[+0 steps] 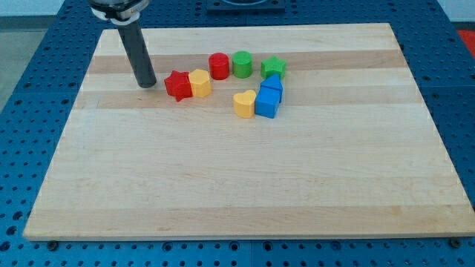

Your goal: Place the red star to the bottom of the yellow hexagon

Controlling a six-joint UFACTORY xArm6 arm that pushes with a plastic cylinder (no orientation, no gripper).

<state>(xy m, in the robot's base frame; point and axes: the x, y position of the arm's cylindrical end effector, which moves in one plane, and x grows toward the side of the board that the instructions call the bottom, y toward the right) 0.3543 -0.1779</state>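
The red star (177, 85) lies on the wooden board, touching the left side of the yellow hexagon (200, 83). My tip (146, 84) rests on the board just to the view's left of the red star, a small gap away. The dark rod rises from it toward the view's top left.
A red cylinder (219, 66), a green cylinder (242, 64) and a green star (273, 68) sit in a row above right of the hexagon. A yellow heart (244, 104) touches a blue cube (267, 104), with another blue block (272, 84) behind. The board (237, 178) lies on a blue perforated table.
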